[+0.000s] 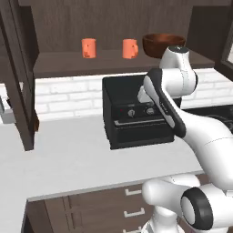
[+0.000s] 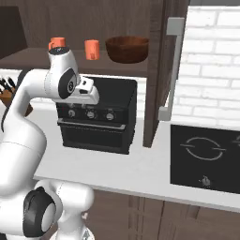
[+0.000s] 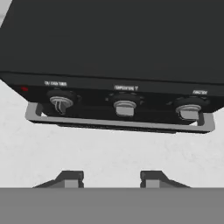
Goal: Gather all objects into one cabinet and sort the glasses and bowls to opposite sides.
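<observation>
Eyes on the cabinet shelf (image 1: pixel 59 66) in the left base view, and reading left to right: one orange mug (image 1: pixel 88 48) at about eleven o'clock, a second orange mug (image 1: pixel 129 48) just past twelve, then the dark brown bowl (image 1: pixel 163 44) at one o'clock, tucked right behind the arm's upper joint. No red cup in sight on that shelf. Down in the hand view the gripper (image 3: pixel 113 178) stands part-way open with nothing between its tips, hanging over the pale counter (image 3: pixel 109 153) and staring at the black toaster oven (image 3: pixel 118 48) with its three silver knobs. Here's the worry: the bowl sits close to the right-hand mug and close to the arm, so a careless reach up could, I'd say, clip the rim or shove a mug along the plank. The open cabinet door (image 2: pixel 161 70) with its silver bar handle (image 2: pixel 172 65) also stands at the nine o'clock side, ready to catch a wide swing. As for writing, small white labels sit above each knob, far too blurred to read; no brand shows.
</observation>
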{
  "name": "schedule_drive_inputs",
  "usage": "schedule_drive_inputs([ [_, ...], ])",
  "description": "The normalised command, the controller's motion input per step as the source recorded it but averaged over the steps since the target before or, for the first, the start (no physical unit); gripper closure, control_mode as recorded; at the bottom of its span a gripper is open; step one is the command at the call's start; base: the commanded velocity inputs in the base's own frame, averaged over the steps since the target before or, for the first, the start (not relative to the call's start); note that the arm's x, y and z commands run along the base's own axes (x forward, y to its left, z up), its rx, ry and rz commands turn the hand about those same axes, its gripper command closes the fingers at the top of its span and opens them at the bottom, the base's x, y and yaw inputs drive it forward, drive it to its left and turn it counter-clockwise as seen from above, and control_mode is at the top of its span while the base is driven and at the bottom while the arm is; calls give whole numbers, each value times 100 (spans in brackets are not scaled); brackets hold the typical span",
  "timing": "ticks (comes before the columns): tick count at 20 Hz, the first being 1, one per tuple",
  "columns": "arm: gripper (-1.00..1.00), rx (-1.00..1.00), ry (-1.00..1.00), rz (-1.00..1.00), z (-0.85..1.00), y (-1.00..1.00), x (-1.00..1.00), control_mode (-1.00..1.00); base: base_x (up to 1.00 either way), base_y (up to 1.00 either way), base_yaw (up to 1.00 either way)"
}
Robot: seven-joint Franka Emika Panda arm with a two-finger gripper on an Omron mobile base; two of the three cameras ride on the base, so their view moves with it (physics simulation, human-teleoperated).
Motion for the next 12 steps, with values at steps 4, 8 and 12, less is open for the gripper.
schedule_drive_inputs([
  [4,-100,0,0,0,0,0,0,100,-30,0,0],
  [8,-100,0,0,0,0,0,0,100,-99,-10,-4],
  [12,-100,0,0,0,0,0,0,100,-96,-11,-19],
])
